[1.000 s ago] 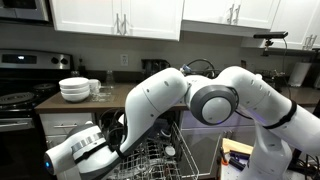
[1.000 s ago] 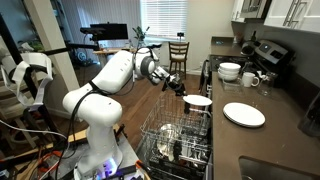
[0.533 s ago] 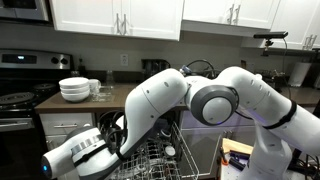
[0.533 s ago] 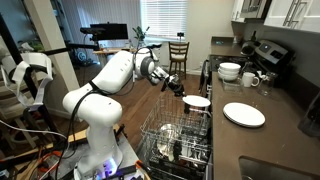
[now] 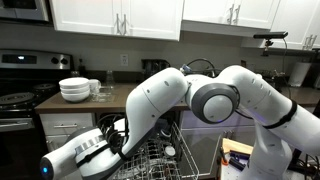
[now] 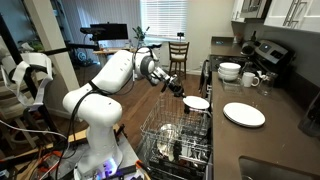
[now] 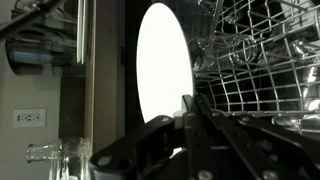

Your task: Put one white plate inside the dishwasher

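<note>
The arm has dipped slightly: claw [image 6: 184,93] stays clenched on the plate [image 6: 199,102], which lies roughly flat, straight ahead of its tips, over the open dishwasher [image 6: 176,135] near the bench [image 6: 290,128] edge.

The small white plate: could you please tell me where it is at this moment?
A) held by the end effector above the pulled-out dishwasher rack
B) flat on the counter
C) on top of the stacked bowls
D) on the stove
A: in an exterior view the end effector is shut on the small white plate, which hangs just above the dishwasher rack.
</note>
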Motion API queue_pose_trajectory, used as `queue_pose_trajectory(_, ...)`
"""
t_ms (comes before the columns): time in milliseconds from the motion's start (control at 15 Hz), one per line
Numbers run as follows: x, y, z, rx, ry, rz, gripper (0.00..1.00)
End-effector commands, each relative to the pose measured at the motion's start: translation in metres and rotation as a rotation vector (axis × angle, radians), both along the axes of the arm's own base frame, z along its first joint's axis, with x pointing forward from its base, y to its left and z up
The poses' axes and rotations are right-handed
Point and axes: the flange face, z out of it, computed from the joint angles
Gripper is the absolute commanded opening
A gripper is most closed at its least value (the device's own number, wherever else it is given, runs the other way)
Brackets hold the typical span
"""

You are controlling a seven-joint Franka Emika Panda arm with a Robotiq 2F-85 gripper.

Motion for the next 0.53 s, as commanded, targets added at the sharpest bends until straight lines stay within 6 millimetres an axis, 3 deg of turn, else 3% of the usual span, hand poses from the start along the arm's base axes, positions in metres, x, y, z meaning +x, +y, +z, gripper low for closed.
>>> queue_pose_trajectory(0,-0.0002,0.0008,-0.0003,0.001,-0.003,-0.001,0.04)
queue_pose_trajectory(467,-0.0024,0.0011,-0.002,0.008,-0.016,-0.025,0.01)
